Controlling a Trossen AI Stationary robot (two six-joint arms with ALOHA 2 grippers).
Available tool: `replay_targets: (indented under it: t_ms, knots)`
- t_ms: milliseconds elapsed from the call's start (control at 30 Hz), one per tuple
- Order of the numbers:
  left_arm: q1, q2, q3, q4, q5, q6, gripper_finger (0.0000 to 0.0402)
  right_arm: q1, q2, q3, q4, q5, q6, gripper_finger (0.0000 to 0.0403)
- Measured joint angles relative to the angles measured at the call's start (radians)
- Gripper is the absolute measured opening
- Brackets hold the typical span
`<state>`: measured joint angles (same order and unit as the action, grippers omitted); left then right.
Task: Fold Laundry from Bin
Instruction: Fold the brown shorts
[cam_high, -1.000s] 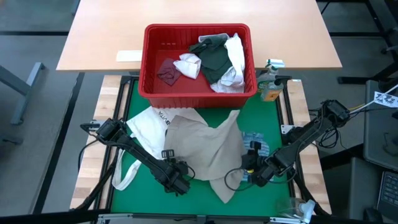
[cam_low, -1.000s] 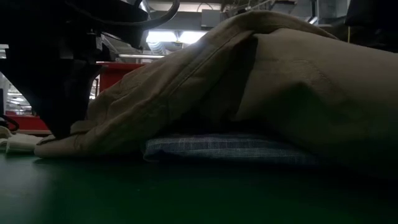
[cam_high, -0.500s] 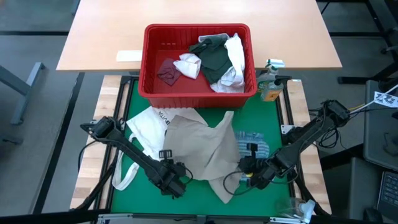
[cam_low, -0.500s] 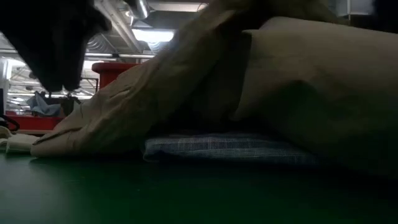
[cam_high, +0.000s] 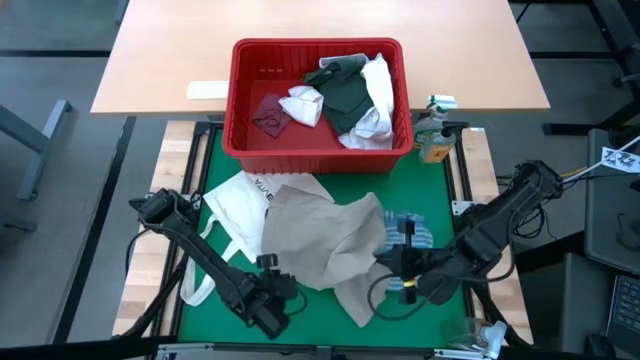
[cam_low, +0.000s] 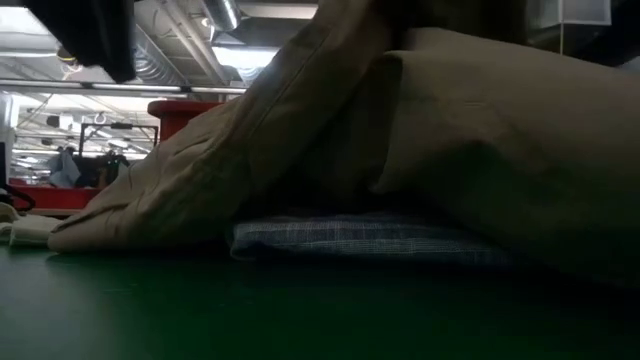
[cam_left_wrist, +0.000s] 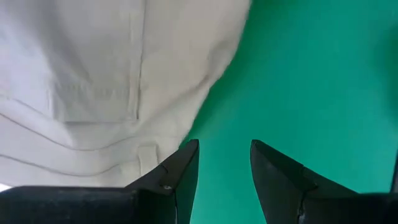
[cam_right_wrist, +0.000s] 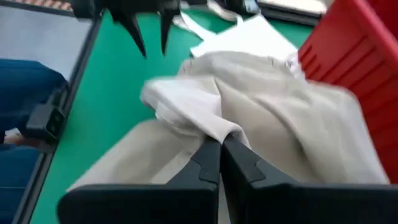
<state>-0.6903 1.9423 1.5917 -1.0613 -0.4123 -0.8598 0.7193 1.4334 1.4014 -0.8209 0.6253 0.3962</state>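
Observation:
A tan shirt (cam_high: 320, 240) lies crumpled on the green mat below the red bin (cam_high: 240, 135), which holds more laundry (cam_high: 345, 90). The shirt's right part rests on a blue-striped cloth (cam_high: 410, 230), which also shows in the low view (cam_low: 370, 240). My right gripper (cam_high: 392, 268) is at the shirt's near right side, shut on it (cam_right_wrist: 219, 146). My left gripper (cam_high: 270, 312) hangs open above bare mat, just off the shirt's near left edge (cam_left_wrist: 186, 93), with nothing between its fingers (cam_left_wrist: 224, 165). My right gripper pinches a raised fold of the tan shirt (cam_right_wrist: 208, 127) between its two shut fingers, slanting down from the table's near right. The cloth is drawn up at the hold; the rest of the shirt (cam_right_wrist: 273, 106) lies slack on the mat and the striped cloth.
A white tote bag (cam_high: 235, 205) with long straps lies left of the shirt, partly under it. A bottle (cam_high: 435, 140) stands right of the bin. Bare green mat (cam_high: 310, 325) runs along the near edge.
My right gripper has shut on the tan shirt's near right part and risen, drawing that part up and inward, so more of the striped cloth shows. My left gripper has risen and drawn back toward the near left, staying open.

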Motion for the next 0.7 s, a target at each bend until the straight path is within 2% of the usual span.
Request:
replay_targets:
  t_ms: [433,700]
  knots:
    - [0.004,0.001,-0.056,0.087,-0.038,-0.022,0.014,0.0,0.004,0.03,-0.029,-0.016,-0.046,0.0002]
    - [0.039,0.002,-0.086,0.151,0.029,-0.024,0.014,0.0,0.004,0.03,-0.028,-0.017,-0.047,0.0002]
